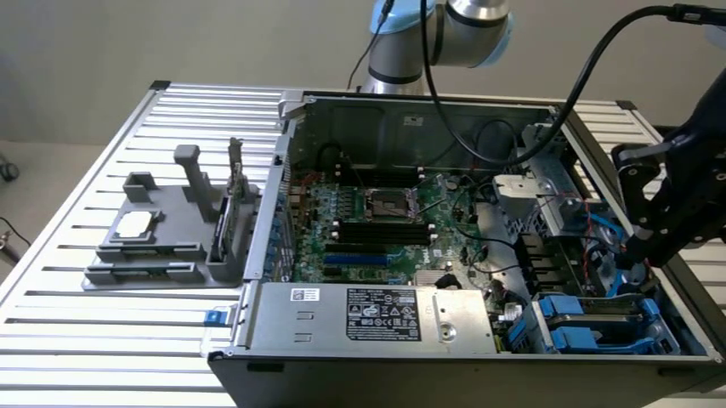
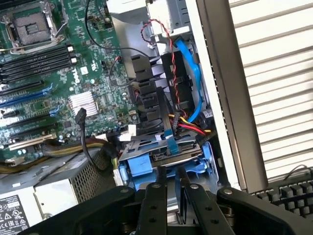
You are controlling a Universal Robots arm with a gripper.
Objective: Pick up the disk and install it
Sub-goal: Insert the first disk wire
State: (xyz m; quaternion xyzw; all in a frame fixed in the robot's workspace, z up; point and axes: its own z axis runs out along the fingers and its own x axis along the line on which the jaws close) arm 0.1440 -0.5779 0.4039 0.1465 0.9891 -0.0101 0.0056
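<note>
The disk (image 1: 598,325) lies flat in its blue plastic carrier, in the bay at the near corner of the open computer case on the exterior view's right. My black gripper (image 1: 638,248) hangs above that corner, over the case's side wall, apart from the disk. In the wrist view the disk (image 2: 168,154) shows as a silver slab in the blue frame, with red, yellow and black wires running to its edge. My gripper (image 2: 170,172) stands open by a narrow gap, and only the blue carrier below shows between its fingers.
The motherboard (image 1: 375,221) fills the case floor, and a silver labelled power supply (image 1: 386,314) sits at the near edge. Blue and black cables (image 2: 188,73) crowd the drive cage beside the case wall (image 2: 220,98). A grey tray (image 1: 170,255) stands on the slatted table.
</note>
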